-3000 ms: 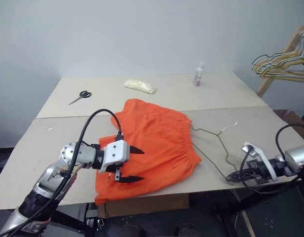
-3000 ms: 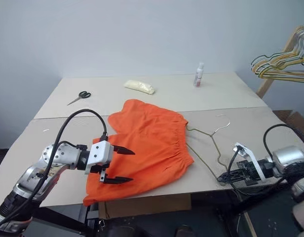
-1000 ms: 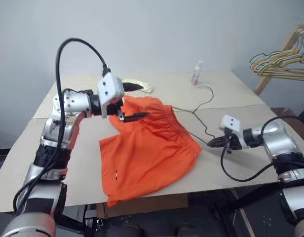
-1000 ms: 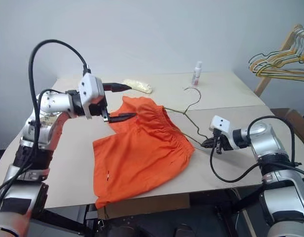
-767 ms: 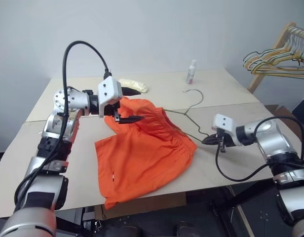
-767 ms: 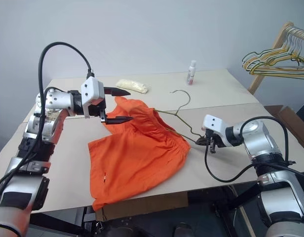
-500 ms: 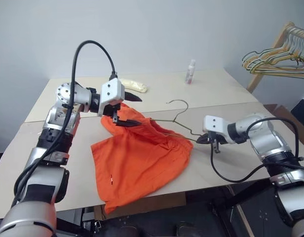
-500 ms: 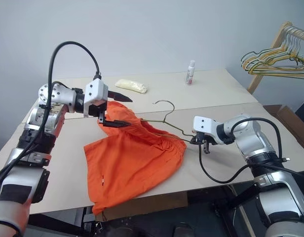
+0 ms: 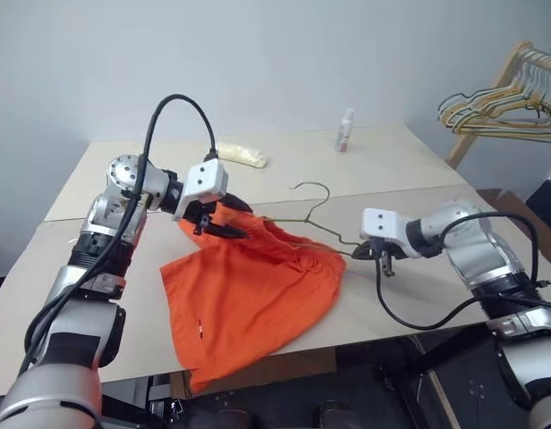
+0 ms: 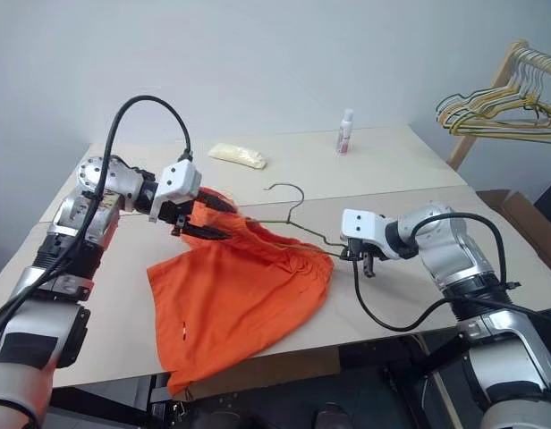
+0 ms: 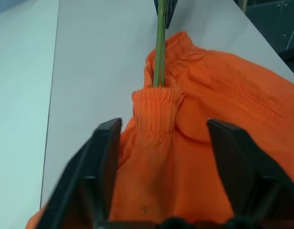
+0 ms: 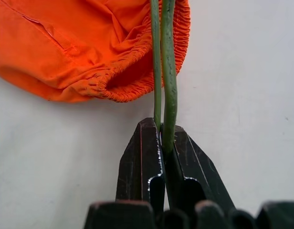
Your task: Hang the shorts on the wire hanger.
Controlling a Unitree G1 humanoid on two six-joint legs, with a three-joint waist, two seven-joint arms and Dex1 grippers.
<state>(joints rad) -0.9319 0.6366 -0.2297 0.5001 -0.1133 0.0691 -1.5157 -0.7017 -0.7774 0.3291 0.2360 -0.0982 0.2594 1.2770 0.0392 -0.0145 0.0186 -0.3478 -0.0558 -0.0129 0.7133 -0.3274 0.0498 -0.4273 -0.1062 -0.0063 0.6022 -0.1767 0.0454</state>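
Observation:
The orange shorts [image 9: 249, 290] lie crumpled on the table, with the waistband toward the far side. My right gripper [image 12: 161, 125] is shut on one end of the thin green wire hanger [image 12: 169, 57]. The wire runs from it into the waistband opening, and the hook [image 9: 322, 189] points up just beyond the shorts. My left gripper [image 9: 236, 222] sits at the far left end of the waistband. In its wrist view the two fingers [image 11: 106, 157] stand apart on either side of a bunched fold of waistband [image 11: 156, 107], where the hanger wire [image 11: 160, 47] enters the fabric.
A small white bottle [image 9: 346, 130] and a pale yellow packet [image 9: 240, 156] sit at the back of the table [image 9: 392, 161]. A wooden rack with a bunch of hangers [image 9: 495, 107] stands off the table at the right. The shorts' lower leg hangs over the front edge.
My left gripper has risen and its fingers have come closer together. My right gripper has carried the hanger leftward, pushing its wire into the shorts, which bunched up.

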